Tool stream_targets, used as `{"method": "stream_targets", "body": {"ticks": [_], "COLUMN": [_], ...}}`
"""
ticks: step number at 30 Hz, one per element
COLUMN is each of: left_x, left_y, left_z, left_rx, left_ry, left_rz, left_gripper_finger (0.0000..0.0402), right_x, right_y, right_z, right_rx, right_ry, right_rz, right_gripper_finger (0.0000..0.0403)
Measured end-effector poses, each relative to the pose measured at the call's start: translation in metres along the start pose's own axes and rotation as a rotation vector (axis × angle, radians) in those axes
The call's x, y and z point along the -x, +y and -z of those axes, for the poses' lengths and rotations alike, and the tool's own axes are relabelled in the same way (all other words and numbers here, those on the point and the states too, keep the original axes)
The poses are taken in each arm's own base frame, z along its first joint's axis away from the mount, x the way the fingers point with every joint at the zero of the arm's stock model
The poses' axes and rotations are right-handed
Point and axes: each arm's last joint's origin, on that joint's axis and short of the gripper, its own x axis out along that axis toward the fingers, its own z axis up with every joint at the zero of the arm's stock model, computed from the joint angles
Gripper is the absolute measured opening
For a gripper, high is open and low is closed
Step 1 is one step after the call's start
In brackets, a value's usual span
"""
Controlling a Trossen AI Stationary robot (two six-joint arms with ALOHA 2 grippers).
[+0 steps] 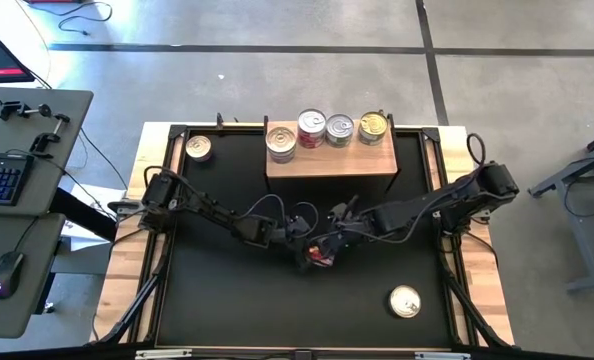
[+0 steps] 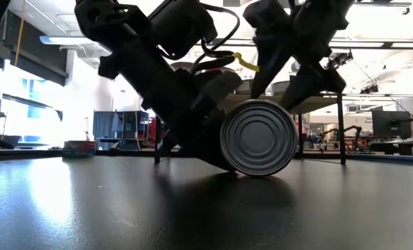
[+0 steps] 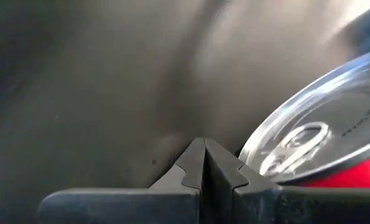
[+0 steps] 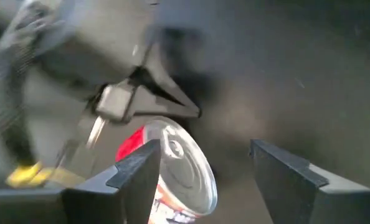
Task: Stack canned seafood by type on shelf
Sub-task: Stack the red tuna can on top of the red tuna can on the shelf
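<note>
Red can (image 1: 322,257) sits tipped on its edge at frame centre of the high view, on the mat (image 1: 227,300). Left gripper (image 1: 304,248), fingers pressed together on nothing, is just beside the can's rim. Right gripper (image 1: 329,243) is above it, fingers apart, can by one finger, not clamped. Shelf (image 1: 330,161), upper centre, carries 4 cans (image 1: 311,129). Loose cans: upper left (image 1: 198,149), lower right (image 1: 405,301). Labels unreadable.
</note>
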Motion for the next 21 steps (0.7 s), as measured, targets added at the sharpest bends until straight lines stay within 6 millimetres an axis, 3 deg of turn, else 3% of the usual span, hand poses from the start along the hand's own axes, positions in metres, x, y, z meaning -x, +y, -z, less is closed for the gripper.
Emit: {"method": "stream_targets", "body": {"ticks": [5, 11, 14, 21], "left_x": [0.021, 0.057, 0.069, 0.098], "left_y": [0.002, 0.0, -0.002, 0.007], "left_z": [-0.003, -0.004, 0.009, 0.064], "left_rx": [-0.073, -0.133, -0.074, 0.148], "left_ry": [0.07, 0.031, -0.036, -0.098], "left_rz": [-0.066, -0.195, -0.137, -0.054], "left_gripper_finger": [0.0, 0.0, 0.0, 0.0], "right_x": [0.024, 0.038, 0.033, 0.005], "right_y": [0.006, 0.025, 0.032, 0.042], "right_z": [0.001, 0.022, 0.025, 0.02], "right_rx": [0.216, 0.505, 0.625, 0.741], "right_ry": [-0.029, -0.027, -0.072, -0.052], "right_rz": [-0.093, -0.15, -0.096, -0.019], "right_gripper_finger": [0.0236, 0.0236, 0.0236, 0.0236]}}
